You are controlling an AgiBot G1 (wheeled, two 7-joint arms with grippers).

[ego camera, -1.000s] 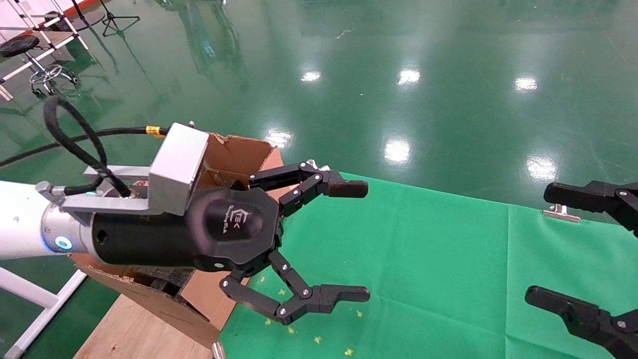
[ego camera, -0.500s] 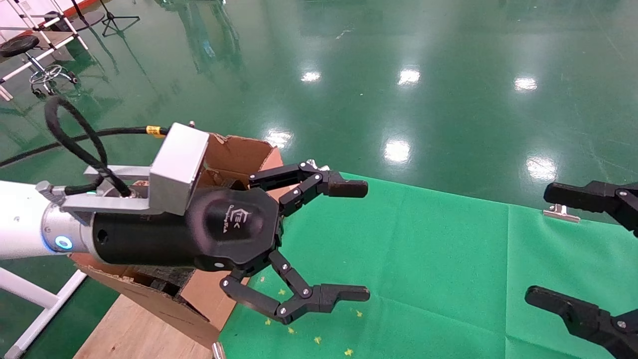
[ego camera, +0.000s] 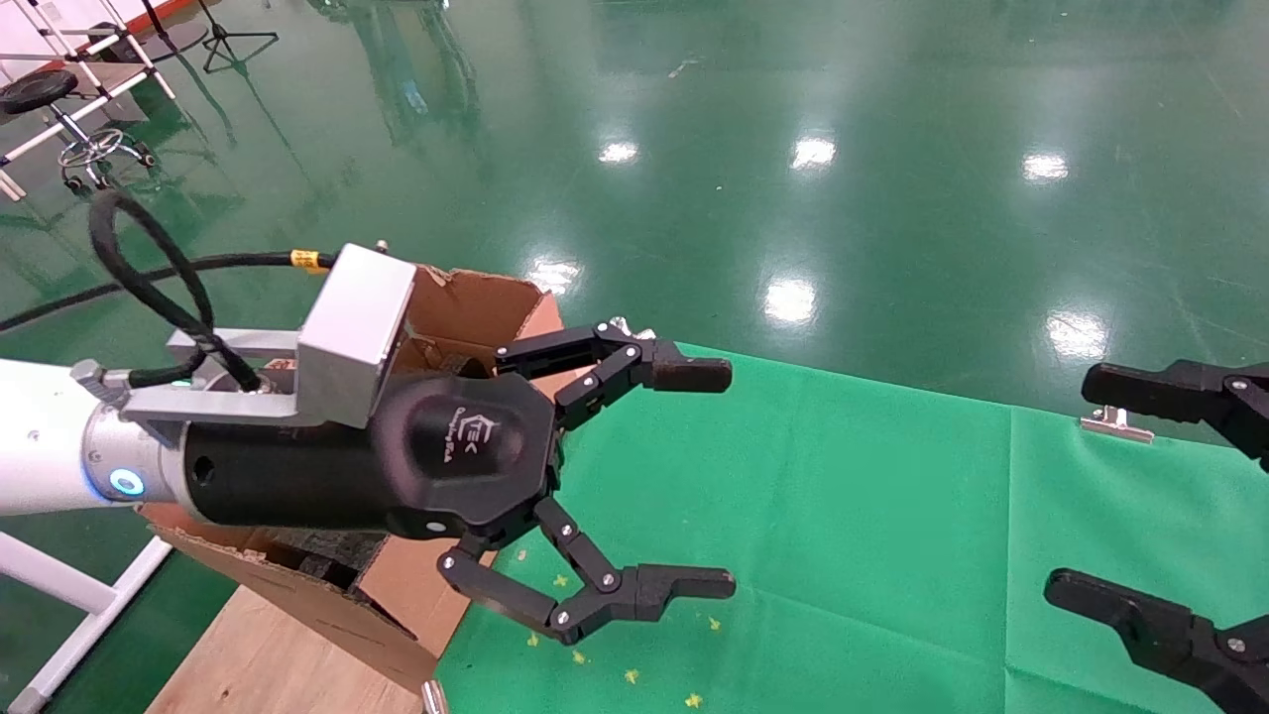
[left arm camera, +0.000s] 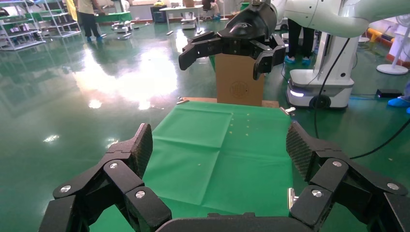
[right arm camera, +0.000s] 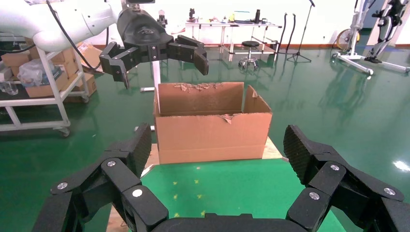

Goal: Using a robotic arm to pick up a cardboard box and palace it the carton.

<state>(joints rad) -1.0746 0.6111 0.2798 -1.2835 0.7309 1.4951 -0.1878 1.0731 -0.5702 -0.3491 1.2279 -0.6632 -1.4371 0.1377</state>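
Glossy green flooring (ego camera: 892, 129) with bright lamp reflections fills the background, and a green cloth-covered table (ego camera: 843, 555) is seen in the foreground of the head view. At the table's left end, on a pale wooden board (ego camera: 263, 659), the large brown corrugated carton (right arm camera: 212, 126) with ragged torn top edges is set; dark foam lining (ego camera: 327, 555) can be made out inside it in the head view.

The white robotic arm with silver wrist and blue light ring (ego camera: 45, 436) is held level across the carton's near side, and its black linkage-finger left gripper (ego camera: 694, 476) is suspended above the cloth just beside the carton. Its fingers are spread wide apart and nothing is gripped between them. A grey box-shaped camera (ego camera: 357, 332) is carried on a bracket above the wrist.

The black right gripper (ego camera: 1115, 491) is seen at the right edge of the head view, well apart from the carton, above the cloth; its fingers are likewise spread wide and empty.

The slim cardboard box can be seen beyond the cloth in the left wrist view. Small yellow specks (ego camera: 634, 676) are scattered on the cloth near the left gripper.
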